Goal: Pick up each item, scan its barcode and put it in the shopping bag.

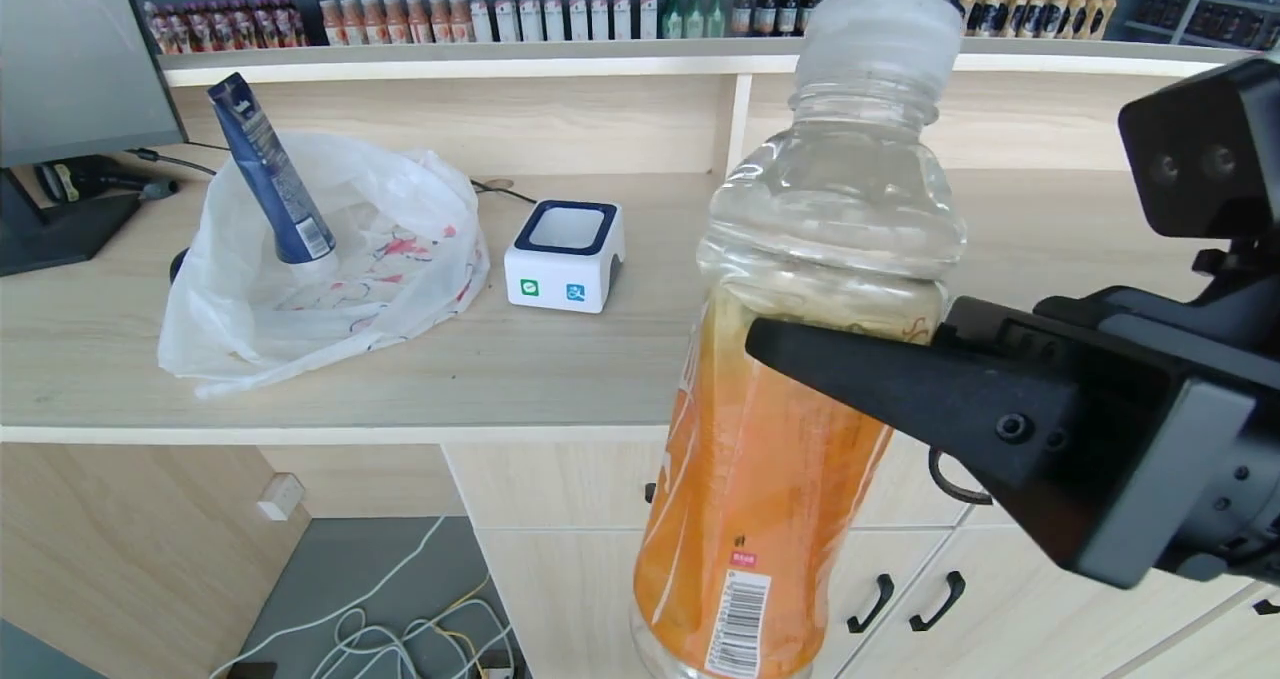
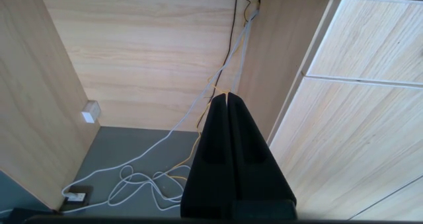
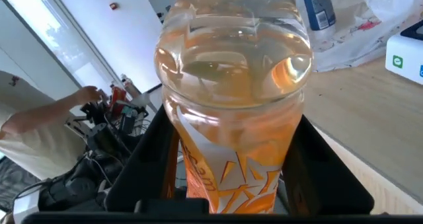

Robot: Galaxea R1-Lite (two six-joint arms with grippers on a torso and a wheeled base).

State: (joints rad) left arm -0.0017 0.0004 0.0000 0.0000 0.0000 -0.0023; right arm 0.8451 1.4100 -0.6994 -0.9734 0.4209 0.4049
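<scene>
Pinched at its waist by the right tool (image 1: 800,354), the orange drink bottle (image 1: 830,229) hangs nearly upright, near and right of the scanner (image 1: 565,255) on the surface (image 1: 560,369), its low barcode (image 1: 738,624) left uncovered, apparently for scanning, while the left tool (image 2: 228,118), pressed together, hangs low by the cabinet fronts (image 2: 357,118).

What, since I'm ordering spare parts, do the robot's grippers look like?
Both are matte black. The right gripper has long wedge-shaped fingers tapering to blunt tips, visible screw heads, a boxy two-lens camera above and a black cable loop beneath. The left gripper has two flat, smooth tapered fingers.
</scene>
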